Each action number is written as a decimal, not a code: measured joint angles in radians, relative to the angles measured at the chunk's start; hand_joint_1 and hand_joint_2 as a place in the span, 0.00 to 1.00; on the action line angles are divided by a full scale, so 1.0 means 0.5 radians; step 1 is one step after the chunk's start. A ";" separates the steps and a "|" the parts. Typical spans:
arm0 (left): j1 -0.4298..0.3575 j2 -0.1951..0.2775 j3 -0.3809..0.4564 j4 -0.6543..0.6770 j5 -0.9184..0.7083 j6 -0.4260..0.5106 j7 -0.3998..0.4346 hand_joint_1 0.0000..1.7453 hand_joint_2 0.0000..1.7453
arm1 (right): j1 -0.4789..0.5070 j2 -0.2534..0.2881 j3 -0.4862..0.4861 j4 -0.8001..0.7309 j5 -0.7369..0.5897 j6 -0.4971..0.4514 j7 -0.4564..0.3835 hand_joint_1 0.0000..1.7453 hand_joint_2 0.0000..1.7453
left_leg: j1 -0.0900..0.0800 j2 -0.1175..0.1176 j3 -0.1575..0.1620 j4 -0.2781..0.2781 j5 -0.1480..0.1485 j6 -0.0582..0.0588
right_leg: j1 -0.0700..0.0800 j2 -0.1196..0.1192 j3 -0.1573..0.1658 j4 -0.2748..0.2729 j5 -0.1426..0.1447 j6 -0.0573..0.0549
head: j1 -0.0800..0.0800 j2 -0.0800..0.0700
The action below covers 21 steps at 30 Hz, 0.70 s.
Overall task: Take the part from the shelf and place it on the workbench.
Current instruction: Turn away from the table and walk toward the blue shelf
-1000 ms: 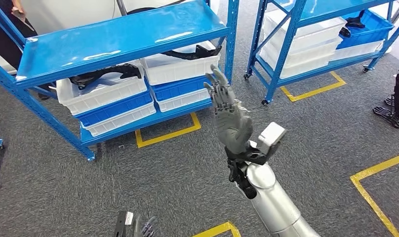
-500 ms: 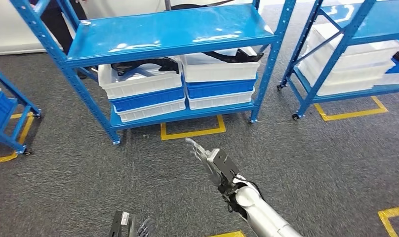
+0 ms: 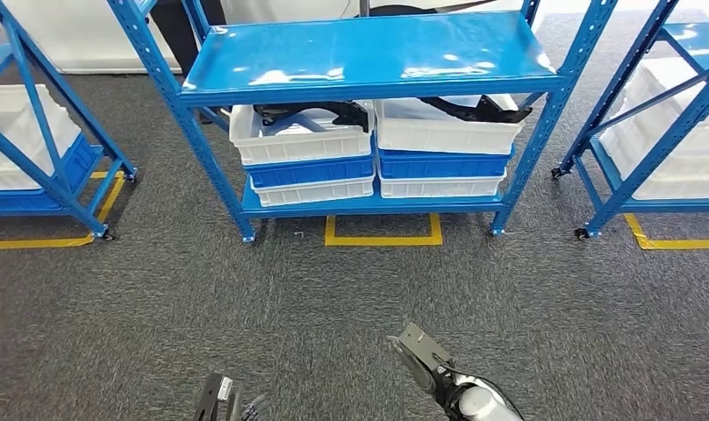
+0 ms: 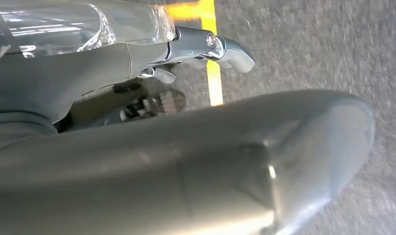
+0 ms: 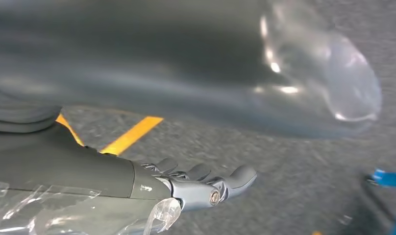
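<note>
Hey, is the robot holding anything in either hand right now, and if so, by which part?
Nothing is held. The right hand is empty beside the robot's body, and the left hand hangs empty too.

Grey carpet (image 3: 246, 307) covers the floor, marked with yellow tape outlines (image 3: 383, 239). To the left stands another blue rack (image 3: 35, 140) on castors holding a white bin (image 3: 17, 118) above a blue one. To the right, a third blue rack (image 3: 649, 114) carries stacked white bins (image 3: 684, 114). A person's dark trouser legs (image 3: 180, 35) show at the far side, near a white wall (image 3: 70, 35).
</note>
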 joint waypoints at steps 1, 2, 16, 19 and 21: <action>-0.004 0.005 -0.007 0.000 -0.015 0.025 0.022 0.00 0.00 | 0.010 -0.006 0.005 0.031 0.015 0.002 0.032 0.00 0.00 | 0.001 0.061 -0.071 0.145 -0.065 -0.011 | 0.003 -0.021 0.006 0.000 -0.005 -0.007 | -0.005 0.000; -0.009 0.011 -0.015 0.000 -0.034 0.051 0.048 0.00 0.00 | 0.023 -0.011 0.012 0.061 0.037 0.008 0.067 0.00 0.00 | 0.006 0.090 -0.150 0.299 -0.125 -0.020 | 0.005 -0.043 0.009 0.000 -0.010 -0.011 | -0.007 0.000; -0.107 0.092 -0.171 0.000 -0.411 0.211 0.377 0.00 1.00 | 0.267 -0.032 0.247 0.387 0.259 0.058 0.822 0.00 0.00 | -0.009 0.139 0.130 -0.229 0.123 0.082 | 0.021 -0.052 -0.045 0.235 -0.195 0.069 | 0.005 0.000; -0.115 0.087 -0.202 0.000 -0.452 0.199 0.390 0.00 1.00 | 0.322 -0.031 0.265 0.441 0.212 0.021 0.909 0.00 0.50 | -0.008 0.117 0.135 -0.228 0.118 0.092 | 0.020 -0.027 -0.234 0.578 -0.310 0.076 | 0.014 0.000; -0.111 0.085 -0.220 0.000 -0.468 0.193 0.394 0.00 1.00 | 0.353 -0.031 0.267 0.470 0.163 0.004 0.947 0.00 1.00 | -0.004 0.097 0.142 -0.225 0.111 0.085 | 0.018 -0.026 -0.206 0.471 -0.209 0.079 | 0.015 0.000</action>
